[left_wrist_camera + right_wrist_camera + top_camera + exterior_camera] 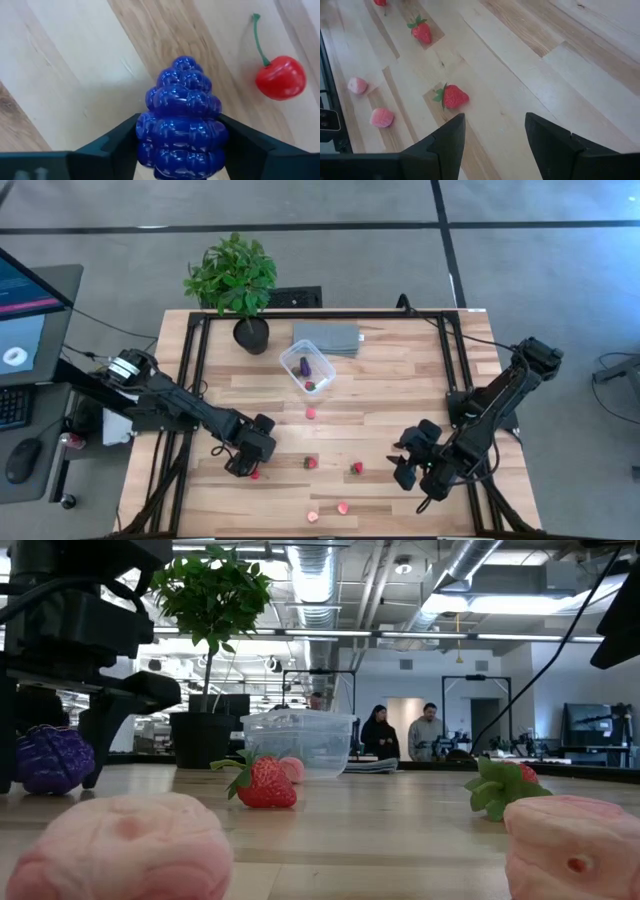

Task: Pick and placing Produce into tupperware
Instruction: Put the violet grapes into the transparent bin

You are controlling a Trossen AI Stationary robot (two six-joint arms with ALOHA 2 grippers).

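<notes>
Left hand [247, 467]: down at the bench [400, 380], fingers [115, 145] closing against both sides of a blue berry cluster [181, 122].
Cherry [280, 77]: just beside that hand, apart from it.
Right hand [492, 135]: open, empty, above the bench.
Strawberry [454, 96]: just ahead of the right hand.
Tupperware [308, 370]: well beyond both hands.

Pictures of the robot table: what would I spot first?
Probably the shiny blue berry cluster wedged between the left gripper jaws near the table's front left, a red cherry beside it. Then the clear tupperware mid-table, near the leafy plant.
</notes>
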